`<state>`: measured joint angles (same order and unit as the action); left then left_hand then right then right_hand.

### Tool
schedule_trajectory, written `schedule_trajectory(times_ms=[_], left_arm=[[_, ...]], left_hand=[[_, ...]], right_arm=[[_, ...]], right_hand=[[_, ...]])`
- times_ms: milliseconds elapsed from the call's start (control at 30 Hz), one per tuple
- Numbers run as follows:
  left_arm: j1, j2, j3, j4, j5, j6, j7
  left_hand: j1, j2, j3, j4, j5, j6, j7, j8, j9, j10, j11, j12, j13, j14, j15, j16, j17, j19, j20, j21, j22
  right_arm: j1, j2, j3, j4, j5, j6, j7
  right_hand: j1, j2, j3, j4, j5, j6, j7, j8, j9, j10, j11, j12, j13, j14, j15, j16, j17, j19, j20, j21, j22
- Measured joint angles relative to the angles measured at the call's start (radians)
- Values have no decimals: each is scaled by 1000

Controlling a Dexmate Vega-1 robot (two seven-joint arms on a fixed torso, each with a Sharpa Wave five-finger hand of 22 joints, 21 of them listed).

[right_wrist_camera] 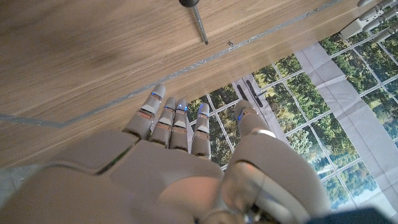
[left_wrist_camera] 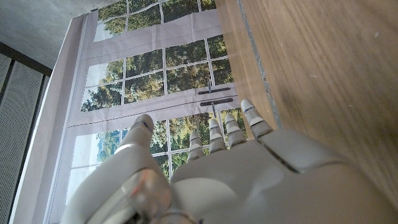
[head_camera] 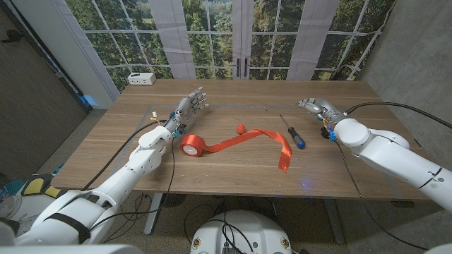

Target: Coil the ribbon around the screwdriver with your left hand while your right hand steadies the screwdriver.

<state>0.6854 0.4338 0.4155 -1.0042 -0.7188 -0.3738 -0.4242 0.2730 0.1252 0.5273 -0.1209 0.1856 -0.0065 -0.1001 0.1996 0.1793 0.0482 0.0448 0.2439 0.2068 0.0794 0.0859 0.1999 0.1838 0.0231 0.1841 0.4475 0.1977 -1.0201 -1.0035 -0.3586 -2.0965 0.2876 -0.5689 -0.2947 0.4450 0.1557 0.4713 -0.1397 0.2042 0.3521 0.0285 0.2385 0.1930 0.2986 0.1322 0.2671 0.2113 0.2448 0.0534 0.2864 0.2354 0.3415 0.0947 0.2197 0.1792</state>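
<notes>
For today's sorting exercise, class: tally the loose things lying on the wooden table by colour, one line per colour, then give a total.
Red: 2, the ribbon roll with its unrolled strip and a small red ball
Blue and black: 1, the screwdriver
White: 1, a small box at the far corner
Total: 4

A red ribbon [head_camera: 244,143] lies on the wooden table, partly unrolled from its spool in a wavy strip. Just beside its free end lies a blue-handled screwdriver [head_camera: 292,132], untouched.
</notes>
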Motion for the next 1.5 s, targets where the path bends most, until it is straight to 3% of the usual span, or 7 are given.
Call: schedule_trajectory(times_ms=[433,867,1500], left_arm=[[-8,-10,0,19,-4,-8,-17],[-16,-19,-1,40,-7,-15,-33],[-43,-38,-4,99,-14,-30,-74]], left_hand=[[-5,-5,4,4,0,5,5,0,0,0,0,0,0,0,0,0,5,0,0,-4,0],[-5,-5,4,4,0,11,0,-4,0,0,0,0,5,6,6,0,5,0,0,-4,0],[-12,-2,4,4,0,11,0,-4,0,0,0,-4,5,5,5,0,5,0,0,-4,0]], right_arm=[[44,-41,-54,-100,-55,-193,-3],[124,-63,-148,-187,-116,-408,19],[321,-53,-378,-248,-197,-665,89]], right_hand=[[15,14,10,-10,0,18,-7,0,0,16,-16,0,0,20,-9,6,0,14,-2,0,0],[40,7,14,-14,0,29,-18,0,0,30,-30,0,0,30,-19,10,0,22,0,0,-3],[60,9,18,-18,0,46,-22,0,0,43,-43,0,0,47,-36,13,0,34,-6,0,-2]])
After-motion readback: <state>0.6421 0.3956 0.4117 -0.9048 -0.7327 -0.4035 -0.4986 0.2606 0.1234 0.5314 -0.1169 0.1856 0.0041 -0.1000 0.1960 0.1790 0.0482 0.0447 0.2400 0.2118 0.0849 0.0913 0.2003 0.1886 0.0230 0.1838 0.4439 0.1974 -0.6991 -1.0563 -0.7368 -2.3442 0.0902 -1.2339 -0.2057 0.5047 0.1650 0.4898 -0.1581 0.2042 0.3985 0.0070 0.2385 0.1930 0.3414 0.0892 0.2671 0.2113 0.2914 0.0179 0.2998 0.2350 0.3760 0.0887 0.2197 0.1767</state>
